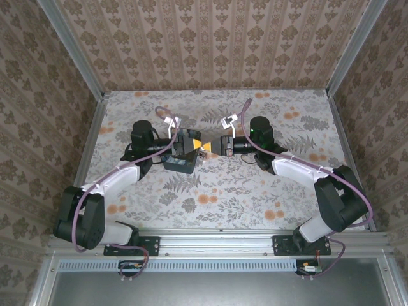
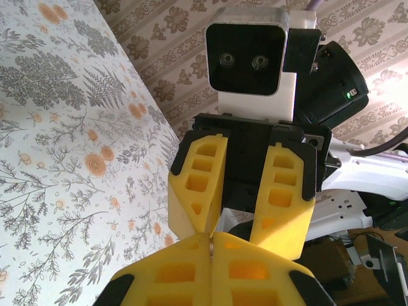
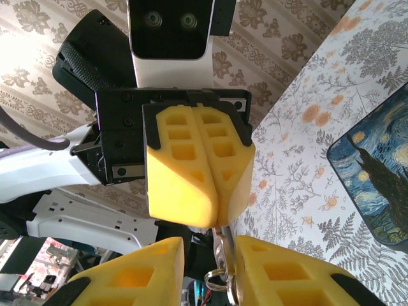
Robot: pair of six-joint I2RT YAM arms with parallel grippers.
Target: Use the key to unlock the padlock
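Observation:
My two grippers meet tip to tip above the middle of the table. My left gripper (image 1: 196, 146) (image 2: 211, 237) is shut, with a thin sliver of metal pinched between its yellow fingertips. In the right wrist view that metal is the key (image 3: 221, 252), a flat grey piece with a small split ring (image 3: 217, 279); it sticks out of the left gripper's shut tips (image 3: 218, 223). My right gripper (image 1: 213, 148) (image 3: 207, 245) is open, and the key lies in its gap, against the right-hand finger (image 3: 287, 274). The padlock is hidden.
A dark blue swirl-patterned tin (image 1: 178, 164) (image 3: 376, 185) lies on the flowered tablecloth (image 1: 210, 191) under the left gripper. Patterned walls stand on three sides. Bare cloth stretches in front of the grippers and towards the back.

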